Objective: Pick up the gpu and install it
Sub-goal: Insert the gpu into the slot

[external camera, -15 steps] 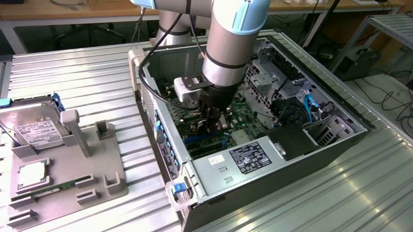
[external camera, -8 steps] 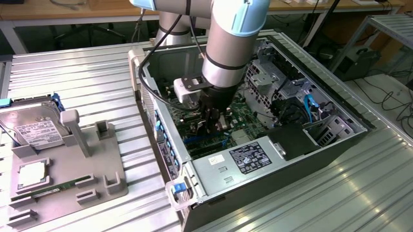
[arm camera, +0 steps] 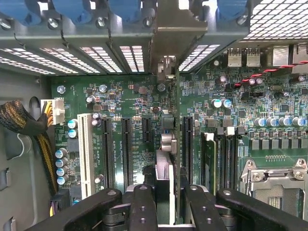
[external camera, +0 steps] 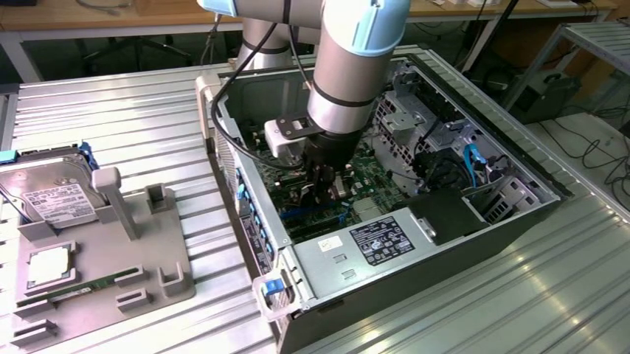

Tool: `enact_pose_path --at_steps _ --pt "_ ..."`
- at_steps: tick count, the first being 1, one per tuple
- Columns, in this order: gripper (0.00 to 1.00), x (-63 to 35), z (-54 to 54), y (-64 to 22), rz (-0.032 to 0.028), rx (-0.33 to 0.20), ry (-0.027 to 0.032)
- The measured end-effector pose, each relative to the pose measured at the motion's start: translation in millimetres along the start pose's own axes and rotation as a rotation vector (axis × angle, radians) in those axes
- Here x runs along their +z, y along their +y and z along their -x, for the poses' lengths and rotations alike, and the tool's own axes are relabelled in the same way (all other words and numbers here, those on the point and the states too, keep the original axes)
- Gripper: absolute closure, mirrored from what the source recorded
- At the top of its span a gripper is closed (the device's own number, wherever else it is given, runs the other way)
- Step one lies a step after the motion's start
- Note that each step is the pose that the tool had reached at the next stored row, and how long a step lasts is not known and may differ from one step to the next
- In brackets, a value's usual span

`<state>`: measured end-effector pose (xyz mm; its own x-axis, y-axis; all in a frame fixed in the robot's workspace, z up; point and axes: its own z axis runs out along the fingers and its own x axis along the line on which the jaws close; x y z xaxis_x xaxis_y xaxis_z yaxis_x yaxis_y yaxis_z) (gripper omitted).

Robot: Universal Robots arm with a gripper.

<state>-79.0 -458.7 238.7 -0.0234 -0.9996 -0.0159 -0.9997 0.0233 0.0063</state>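
My gripper (external camera: 323, 190) is down inside the open computer case (external camera: 512, 184), over the motherboard (arm camera: 120, 96). In the wrist view the gpu (arm camera: 167, 72) appears edge-on between my black fingers (arm camera: 143, 207). It is a thin upright card with its silver bracket end against the rear slot openings of the case. It stands among the long black expansion slots (arm camera: 126, 149). My gripper (arm camera: 167, 192) is shut on the card's near edge. Whether the card's lower edge is in a slot is hidden.
A grey fixture tray (external camera: 147, 258) lies at the exterior view's left. It carries a silver hard drive (external camera: 54, 195), a processor (external camera: 47, 265) and a narrow green memory stick (external camera: 84, 289). The power supply (external camera: 379, 240) and cables (external camera: 473, 166) crowd the case. A braided cable (arm camera: 19, 122) lies beside the board.
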Motion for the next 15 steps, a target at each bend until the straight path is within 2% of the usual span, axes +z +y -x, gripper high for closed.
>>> enact_pose_path --at_steps 8,15 --pt "0.72 0.2 0.8 0.0 0.0001 -0.001 0.0001" --pt "0.72 4.4 0.7 0.1 0.0015 -0.001 -0.0005"
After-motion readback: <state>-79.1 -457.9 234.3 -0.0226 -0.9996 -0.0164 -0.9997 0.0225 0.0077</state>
